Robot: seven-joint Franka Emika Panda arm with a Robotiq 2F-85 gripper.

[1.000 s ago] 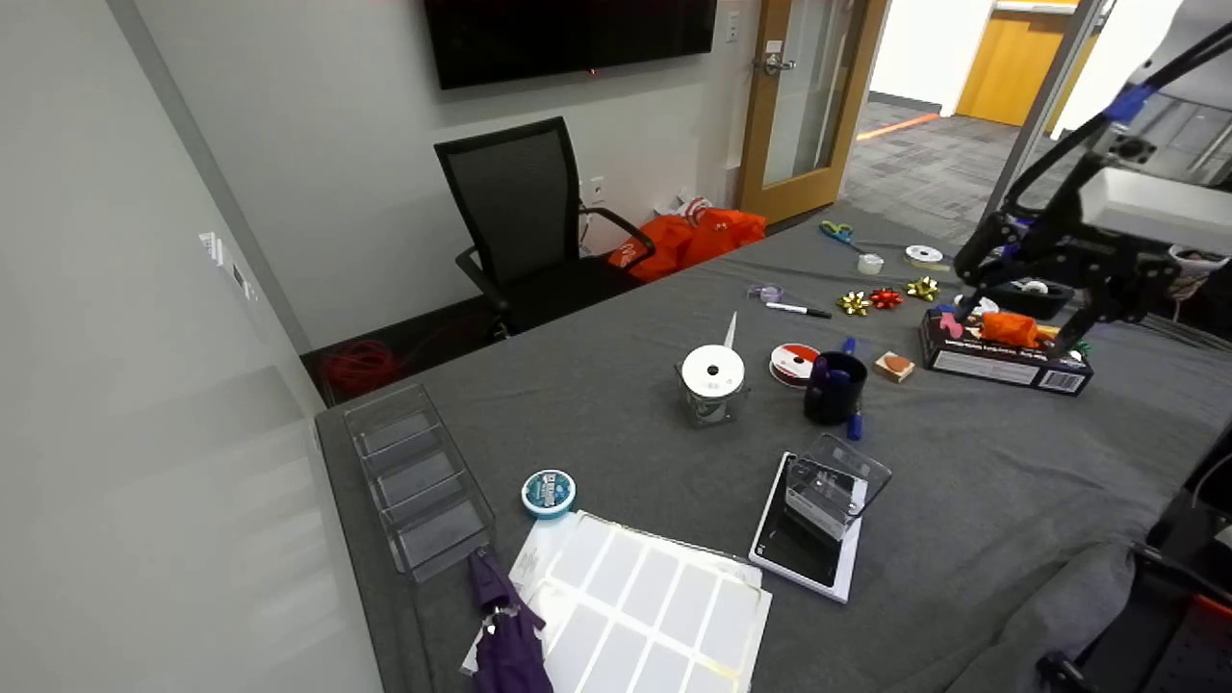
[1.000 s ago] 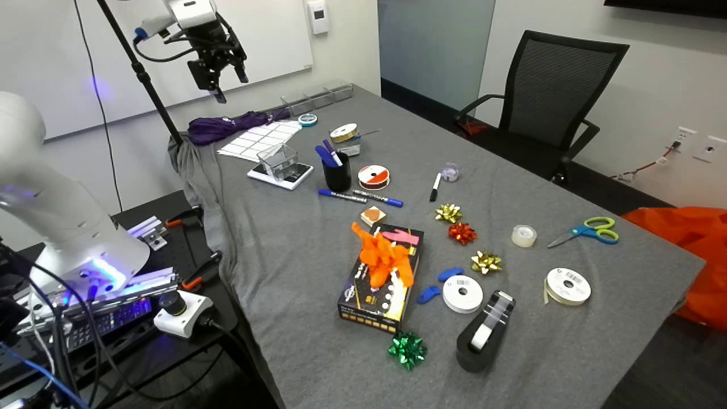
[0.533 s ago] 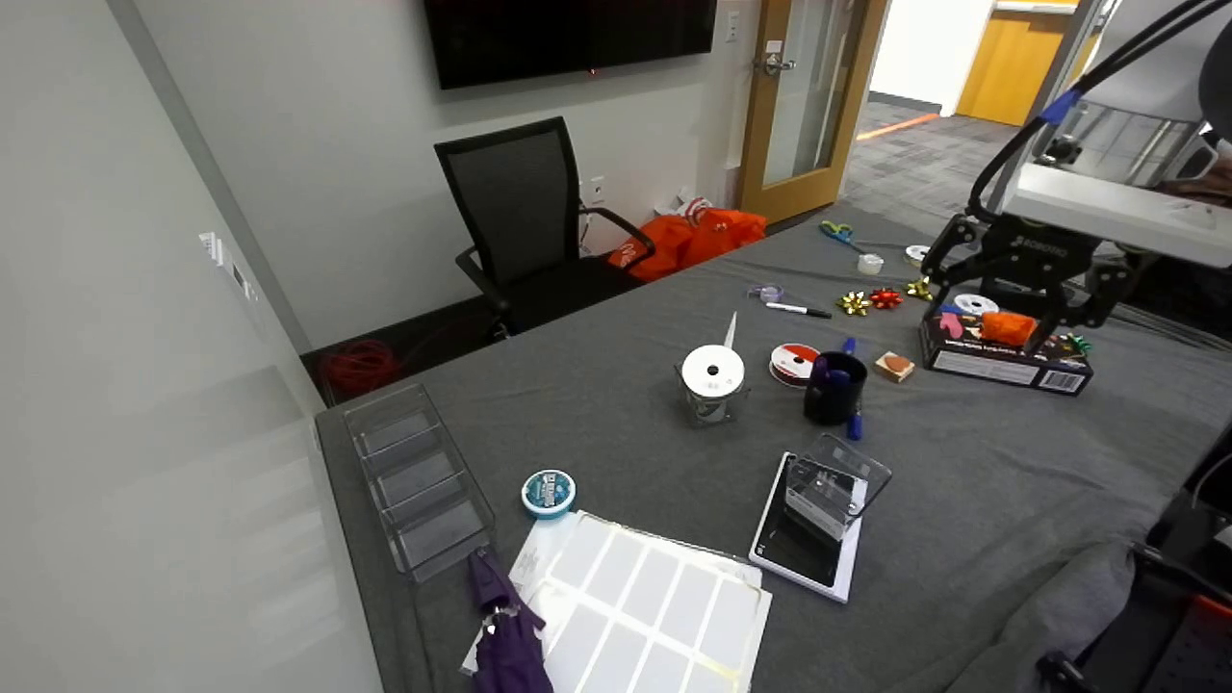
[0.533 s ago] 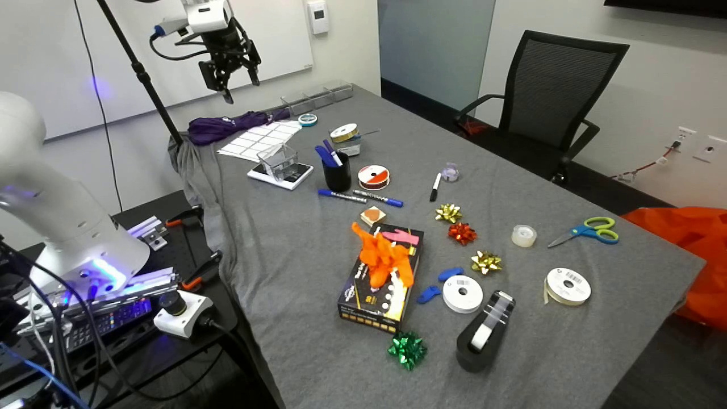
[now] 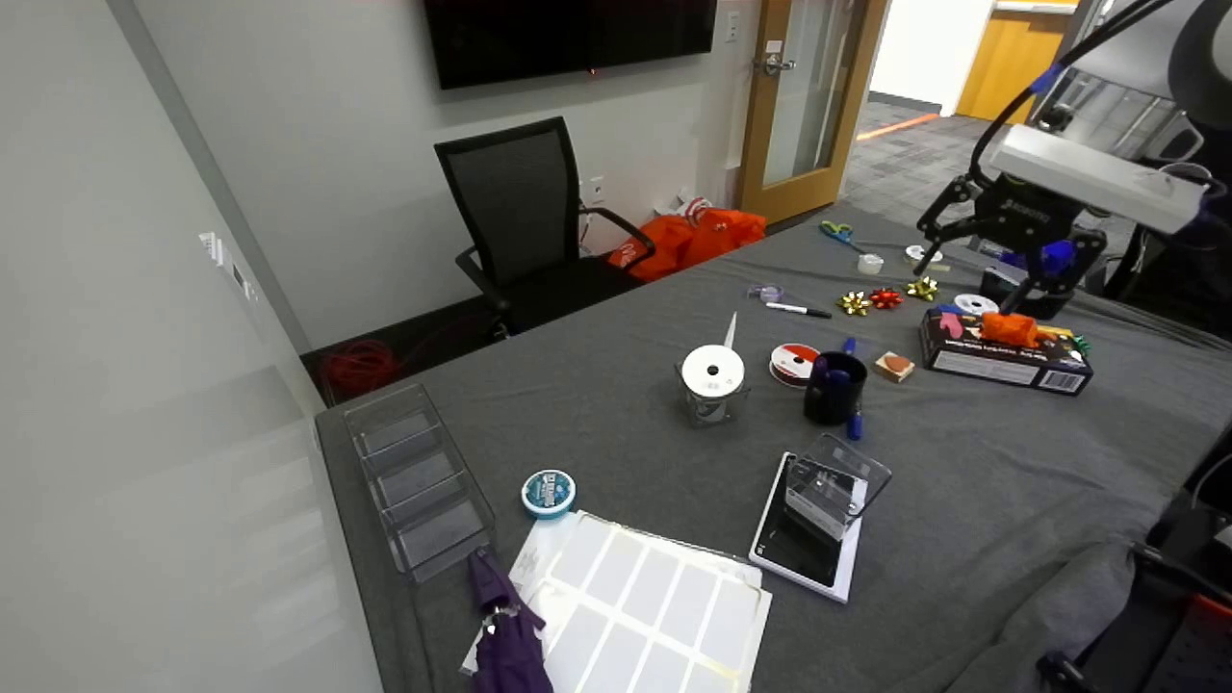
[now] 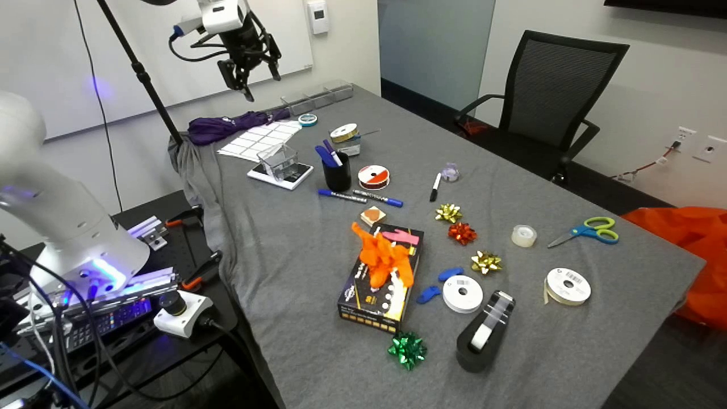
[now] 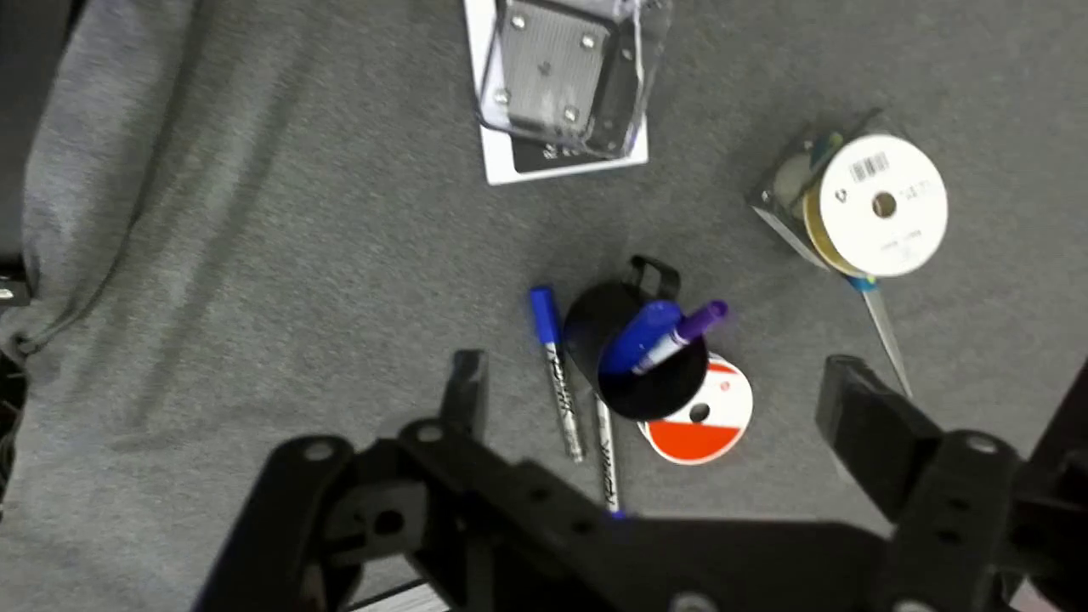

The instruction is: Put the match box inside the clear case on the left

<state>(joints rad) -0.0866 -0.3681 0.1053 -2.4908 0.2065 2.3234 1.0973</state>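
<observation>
The small pale box with an orange heart-like mark, which looks like the match box, lies on the grey table beside the black glove box; it shows in both exterior views. It is not visible in the wrist view. A clear case stands on a white-framed tablet; it also shows in an exterior view and the wrist view. A second clear case holds a ribbon spool and scissors. My gripper is open and empty, high above the table, with the black cup below between its fingers.
A black cup with markers stands near a red-white spool and loose markers. The glove box carries an orange glove. A clear divided tray, white sheets and a purple umbrella lie farther along.
My open gripper has moved leftward and a little up in one exterior picture, and rightward in the other. The objects on the table have not moved.
</observation>
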